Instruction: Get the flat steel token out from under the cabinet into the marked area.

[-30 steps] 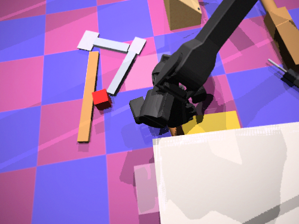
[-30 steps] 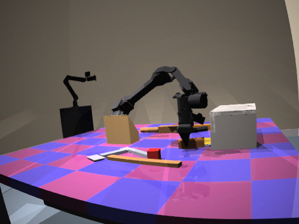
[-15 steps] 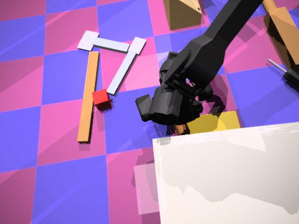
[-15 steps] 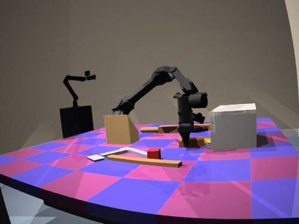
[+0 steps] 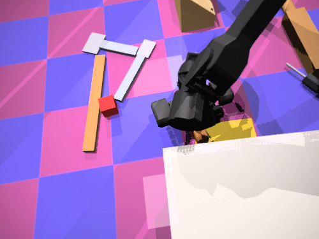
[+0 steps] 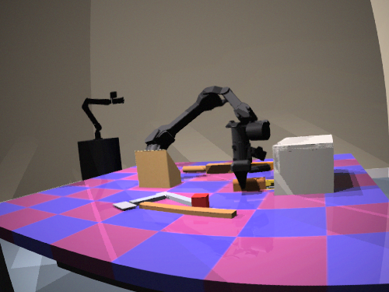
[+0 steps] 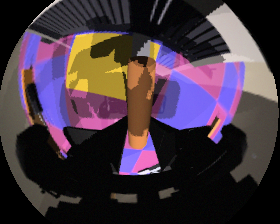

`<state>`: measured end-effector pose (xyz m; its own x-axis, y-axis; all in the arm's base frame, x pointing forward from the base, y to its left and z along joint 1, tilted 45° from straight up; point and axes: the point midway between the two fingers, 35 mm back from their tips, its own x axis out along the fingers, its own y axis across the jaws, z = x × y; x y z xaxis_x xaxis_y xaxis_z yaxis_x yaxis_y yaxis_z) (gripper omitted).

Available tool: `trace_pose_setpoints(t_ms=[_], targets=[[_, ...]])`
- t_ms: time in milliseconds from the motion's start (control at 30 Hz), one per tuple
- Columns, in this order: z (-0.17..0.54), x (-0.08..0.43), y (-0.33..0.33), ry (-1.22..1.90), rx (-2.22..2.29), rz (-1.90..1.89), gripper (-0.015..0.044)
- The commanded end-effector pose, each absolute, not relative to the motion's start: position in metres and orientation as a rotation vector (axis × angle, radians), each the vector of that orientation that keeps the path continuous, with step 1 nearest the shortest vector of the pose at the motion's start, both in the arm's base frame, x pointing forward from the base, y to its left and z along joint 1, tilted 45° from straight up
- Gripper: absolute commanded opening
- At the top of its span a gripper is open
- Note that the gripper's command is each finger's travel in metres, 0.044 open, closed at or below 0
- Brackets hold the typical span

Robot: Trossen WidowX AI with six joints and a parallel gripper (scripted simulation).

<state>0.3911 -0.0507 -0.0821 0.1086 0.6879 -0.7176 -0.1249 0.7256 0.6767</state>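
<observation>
My gripper (image 6: pixel 242 188) (image 7: pixel 138 118) points down, low over the table in front of the cabinet (image 5: pixel 223 204) (image 6: pixel 303 171). It is shut on a round orange-brown handle (image 5: pixel 201 137) (image 6: pixel 254 184) (image 7: pixel 139 100), which lies level between the fingers. A yellow patch (image 5: pixel 234 129) (image 6: pixel 269 184) (image 7: pixel 95 75) lies beside the handle at the cabinet's front; the cabinet hides part of it in the top view. A small grey piece (image 7: pixel 145 48) shows just past the handle's far end; I cannot tell whether it is the held tool's shaft or the token. No token is otherwise clear.
A red cube (image 5: pixel 108 106) (image 6: pixel 200 200) lies beside an orange bar (image 5: pixel 94 105) (image 6: pixel 187 210). A grey angled piece (image 5: pixel 131 76) with flat plates lies near both. An orange tool (image 5: pixel 303 35) and a black-handled tool (image 5: pixel 312 83) lie on the far side. The wooden block (image 5: pixel 198 14) (image 6: pixel 155 169) stands apart from the arm.
</observation>
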Motion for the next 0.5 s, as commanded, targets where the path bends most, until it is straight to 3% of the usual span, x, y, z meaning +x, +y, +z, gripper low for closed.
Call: trace_pose_setpoints(t_ms=[0, 467], targets=[[-0.077, 0.391, -0.044, 1.336, 0.517, 0.646, 0.0000], [-0.067, 0.389, -0.033, 1.337, 0.518, 0.647, 0.0000]])
